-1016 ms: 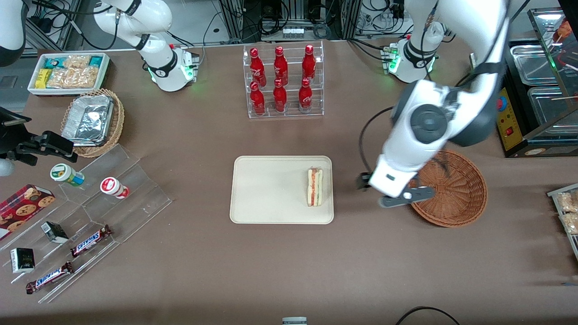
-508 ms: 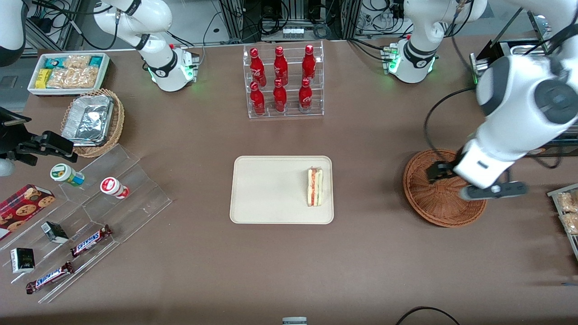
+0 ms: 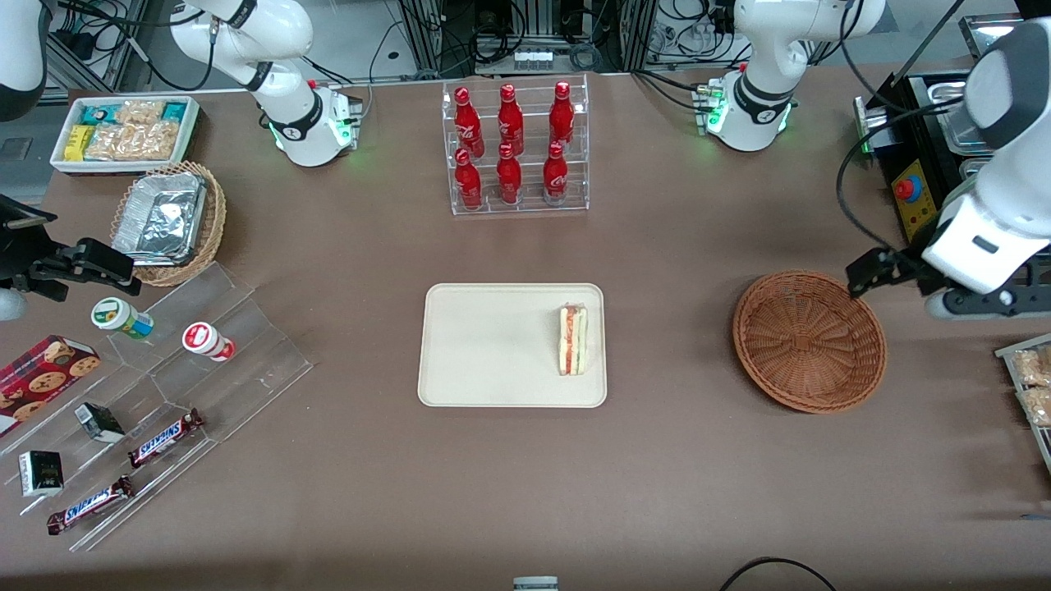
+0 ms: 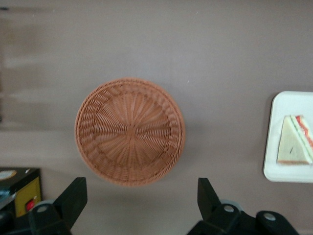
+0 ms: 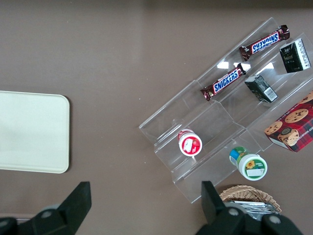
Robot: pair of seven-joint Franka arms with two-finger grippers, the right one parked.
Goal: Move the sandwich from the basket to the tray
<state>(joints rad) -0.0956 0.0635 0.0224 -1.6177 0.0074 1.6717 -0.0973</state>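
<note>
The sandwich [image 3: 573, 340] lies on the tray [image 3: 484, 345], at its edge nearest the empty basket [image 3: 809, 341]. The gripper [image 4: 141, 198] hangs spread wide and empty above the surface [image 3: 673, 460], just beside the basket.

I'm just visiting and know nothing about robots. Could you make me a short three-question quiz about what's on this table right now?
1. True or false: the sandwich lies on the tray.
2. What is inside the basket? A) the sandwich B) nothing C) a bottle
3. The gripper hangs above the table, its fingers spread wide. Fill in: it holds ____.

Key
1. True. The sandwich rests near the tray's edge closest to the basket.
2. B. The wrist view shows only bare wicker.
3. Nothing. The fingers are open with only table between them, and the gripper is off toward the working arm's end of the table, past the basket.
</note>
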